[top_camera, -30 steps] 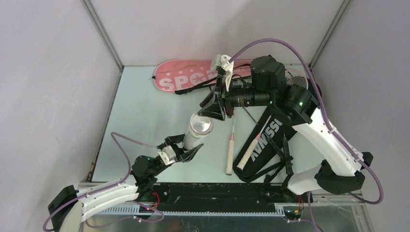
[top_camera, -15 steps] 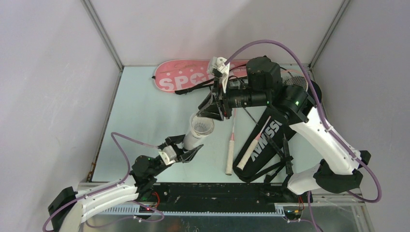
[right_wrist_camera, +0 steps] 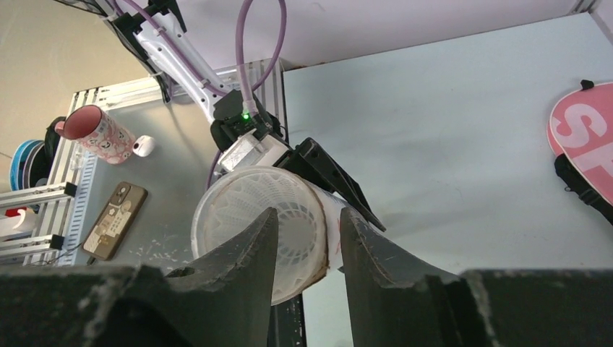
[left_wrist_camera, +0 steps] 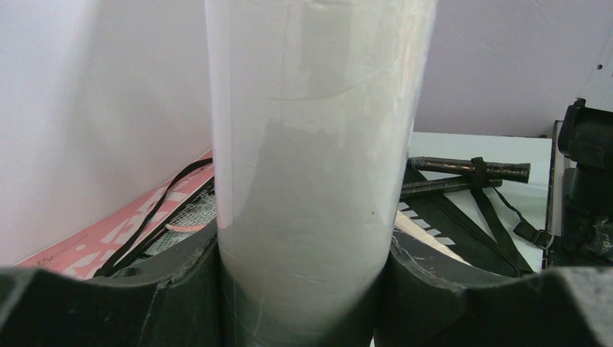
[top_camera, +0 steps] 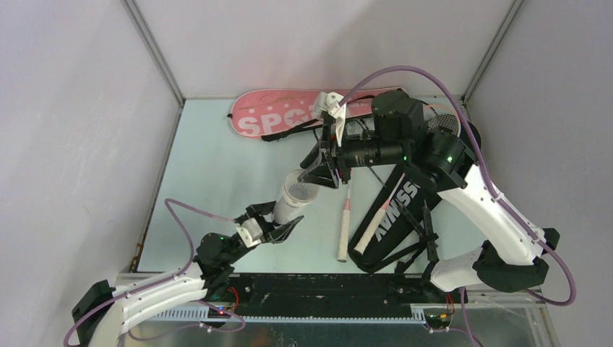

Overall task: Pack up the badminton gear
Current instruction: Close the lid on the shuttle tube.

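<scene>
Left fingers (left_wrist_camera: pixel 144 296) are clamped on the lower part of the long translucent white tube (top_camera: pixel 292 204), one on each side. They hold it tilted with its open mouth uppermost, near the middle of the tabletop (top_camera: pixel 217 166). Whether the tube's foot touches the tabletop cannot be told.

Right fingers (right_wrist_camera: pixel 238 253) hang just above that mouth, partly apart, with nothing between them. Through the gap the right wrist view shows a white plastic shuttlecock (right_wrist_camera: pixel 249 195) sitting inside the tube, its skirt close to the rim.

The pink "SPORT" bag (top_camera: pixel 275 116) lies flat along the far edge of the tabletop. A black bag with white lettering (top_camera: pixel 401 210) lies to the right of the tube, under the right arm, its straps spread toward the near edge. One pink-handled racket (top_camera: pixel 344 231) lies on the tabletop between the tube and the black bag. A second pink-handled racket (top_camera: pixel 372 228) lies slanted on the black bag's left edge. In the left wrist view two dark racket handles (left_wrist_camera: pixel 470 168) lie beyond the bag's straps.
</scene>
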Tool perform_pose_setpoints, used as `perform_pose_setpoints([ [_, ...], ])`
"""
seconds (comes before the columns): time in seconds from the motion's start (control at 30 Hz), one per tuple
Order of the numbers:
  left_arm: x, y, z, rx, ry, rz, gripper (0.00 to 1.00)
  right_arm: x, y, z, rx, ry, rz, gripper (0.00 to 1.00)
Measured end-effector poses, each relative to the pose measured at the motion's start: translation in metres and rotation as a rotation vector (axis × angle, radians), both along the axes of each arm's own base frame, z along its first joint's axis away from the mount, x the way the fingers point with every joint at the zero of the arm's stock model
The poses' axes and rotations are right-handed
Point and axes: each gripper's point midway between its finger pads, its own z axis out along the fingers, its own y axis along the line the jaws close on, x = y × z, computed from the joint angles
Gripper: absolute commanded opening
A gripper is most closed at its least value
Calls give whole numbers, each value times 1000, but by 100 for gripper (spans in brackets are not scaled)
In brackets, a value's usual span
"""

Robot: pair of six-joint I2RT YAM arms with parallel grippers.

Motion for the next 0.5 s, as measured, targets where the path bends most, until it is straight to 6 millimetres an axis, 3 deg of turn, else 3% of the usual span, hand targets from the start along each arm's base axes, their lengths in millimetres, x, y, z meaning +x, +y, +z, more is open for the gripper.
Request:
perform_pose_setpoints([
  [0.33, 1, -1, -2, 5, 5, 1, 11, -2, -5, 11, 30, -36, -17, 44],
  [0.5, 3, 0, -3, 7, 12, 10, 11, -8, -13, 15, 48, -55, -30, 36],
])
